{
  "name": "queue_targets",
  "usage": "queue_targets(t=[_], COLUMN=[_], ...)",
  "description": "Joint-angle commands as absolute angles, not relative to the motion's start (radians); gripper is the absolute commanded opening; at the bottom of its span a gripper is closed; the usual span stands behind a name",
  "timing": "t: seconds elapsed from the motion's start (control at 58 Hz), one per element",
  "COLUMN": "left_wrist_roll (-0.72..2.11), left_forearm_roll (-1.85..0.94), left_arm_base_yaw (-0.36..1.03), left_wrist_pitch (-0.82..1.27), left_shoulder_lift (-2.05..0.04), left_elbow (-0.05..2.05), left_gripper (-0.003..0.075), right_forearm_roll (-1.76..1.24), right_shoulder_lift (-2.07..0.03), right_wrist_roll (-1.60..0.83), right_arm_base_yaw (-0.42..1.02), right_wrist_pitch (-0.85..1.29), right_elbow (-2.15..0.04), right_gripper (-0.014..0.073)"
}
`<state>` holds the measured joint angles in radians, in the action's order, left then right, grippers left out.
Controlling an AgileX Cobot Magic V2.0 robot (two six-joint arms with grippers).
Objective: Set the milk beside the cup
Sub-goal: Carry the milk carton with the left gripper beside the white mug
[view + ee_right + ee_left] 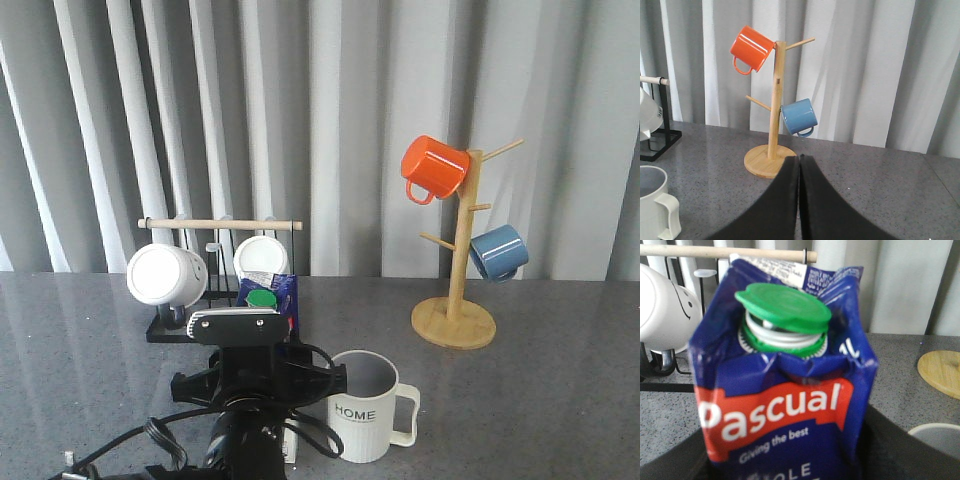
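- Grey pleated curtains fill the whole backdrop, and below them stretches the speckled grey desk (560, 400), carrying everything in play.
- Big presence up front: the left arm (245, 400), dark and cabled, sits low at the near edge, blocking much of what it holds.
- Behind it stands the black wire mug rack (165, 330) with a wooden rod on top, two white mugs (165, 275) hanging there.
- Off to the right, well apart, the wooden mug tree (455, 320) holds an orange mug (433, 167) and a blue mug (498, 252).
- Now the milk carton (782, 405): it fills the left wrist view, upright, green cap (782, 307) on top, red "Pascual" band facing the camera.
- Left gripper (785, 460) looks clamped on the carton's lower body, dark fingers (890, 450) flanking it; I cannot tell whether its base touches the desk.
- The HOME cup (368, 405) stands just to the right of that arm, handle pointing right, near the carton.
- Right gripper (799, 200) idles, its fingers pressed together with nothing between them.
- My read: this is the carrying-and-placing step, late in the task.
- Next move calls for settling the carton flat just beside the cup without knocking it, then letting go.
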<state>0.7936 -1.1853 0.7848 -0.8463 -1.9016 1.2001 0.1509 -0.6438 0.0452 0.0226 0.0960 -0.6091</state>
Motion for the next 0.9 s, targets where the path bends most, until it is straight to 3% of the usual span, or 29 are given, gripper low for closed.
queue_targets(t=[0.0, 0.88], left_wrist_roll=[0.747, 0.641], left_forearm_roll=[-1.1, -1.084], left_arm_base_yaw=[0.789, 0.789], left_wrist_pitch=[-0.897, -0.899], left_shoulder_lift=[-1.861, -1.911], left_elbow=[1.234, 1.234], left_gripper=[0.002, 0.002], right_forearm_roll=[0.162, 0.162], right_shoulder_lift=[-0.647, -0.647], right_wrist_roll=[0.044, 0.044], right_arm_base_yaw=[0.018, 0.018], right_wrist_pitch=[0.025, 0.025], right_elbow=[-0.638, -0.638], right_gripper=[-0.0011, -0.0011])
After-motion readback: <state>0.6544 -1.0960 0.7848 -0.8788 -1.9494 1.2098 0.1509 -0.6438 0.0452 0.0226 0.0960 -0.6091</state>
